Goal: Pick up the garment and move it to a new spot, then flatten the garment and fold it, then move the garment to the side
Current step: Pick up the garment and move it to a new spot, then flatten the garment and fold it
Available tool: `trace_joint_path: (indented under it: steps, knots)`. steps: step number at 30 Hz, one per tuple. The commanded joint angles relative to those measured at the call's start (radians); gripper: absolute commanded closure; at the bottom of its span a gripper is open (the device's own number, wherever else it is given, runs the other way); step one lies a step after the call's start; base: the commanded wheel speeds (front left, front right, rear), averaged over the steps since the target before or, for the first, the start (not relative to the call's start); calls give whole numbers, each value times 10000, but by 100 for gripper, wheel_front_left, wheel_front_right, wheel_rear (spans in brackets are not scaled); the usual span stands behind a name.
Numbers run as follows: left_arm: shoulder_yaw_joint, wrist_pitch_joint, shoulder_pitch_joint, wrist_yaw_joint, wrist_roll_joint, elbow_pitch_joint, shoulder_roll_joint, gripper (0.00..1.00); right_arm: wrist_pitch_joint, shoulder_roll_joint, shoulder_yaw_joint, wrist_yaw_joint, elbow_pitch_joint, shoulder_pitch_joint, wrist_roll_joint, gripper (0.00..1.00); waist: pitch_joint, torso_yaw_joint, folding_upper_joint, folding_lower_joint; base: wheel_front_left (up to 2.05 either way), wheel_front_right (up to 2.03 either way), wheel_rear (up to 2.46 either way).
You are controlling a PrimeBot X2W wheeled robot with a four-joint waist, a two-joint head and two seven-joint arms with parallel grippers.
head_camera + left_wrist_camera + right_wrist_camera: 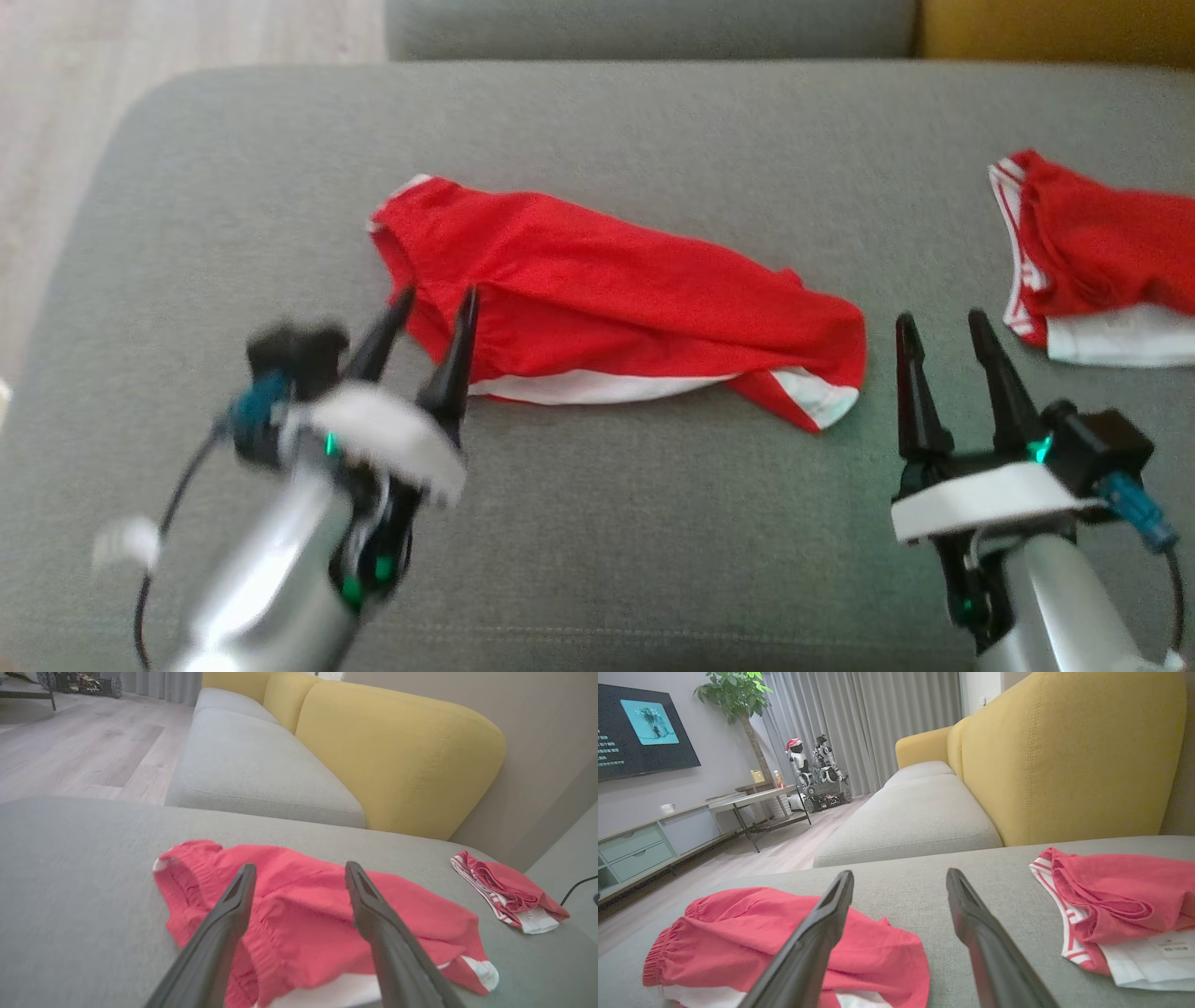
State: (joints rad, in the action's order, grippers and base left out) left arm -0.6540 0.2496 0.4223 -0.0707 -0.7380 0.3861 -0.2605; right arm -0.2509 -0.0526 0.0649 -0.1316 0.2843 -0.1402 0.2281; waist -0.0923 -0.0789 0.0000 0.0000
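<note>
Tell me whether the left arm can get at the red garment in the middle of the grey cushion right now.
Probably yes. The left arm has its jaws open, their tips right at the left end of the red garment, and nothing lies in between.

Head view downward, wrist views low, sharing red garment [616, 299]

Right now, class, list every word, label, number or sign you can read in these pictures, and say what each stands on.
No text can be read clearly.
television: pale lines of text down the screen's left side, too small to read.
white label on the folded red garment: dark print, too small to read.
spread red garment: no print visible.
</note>
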Motion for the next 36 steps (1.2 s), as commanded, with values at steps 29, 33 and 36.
trace_joint_path:
  steps: [29,33,36]
  knots:
    - [1885,-80,-480,1292,3072,2259,790,0,-109,24,333,9,-19,-387,54,0,-441,436,0,0,0,0,0]
    - [1758,-32,-172,1435,3150,2728,787,0,-109,24,326,9,-2,-441,42,0,-541,509,0,0,0,0,0]
    - [1732,14,0,1497,3171,2998,798,0,-109,24,305,9,17,-480,33,0,-587,550,0,0,0,0,0]
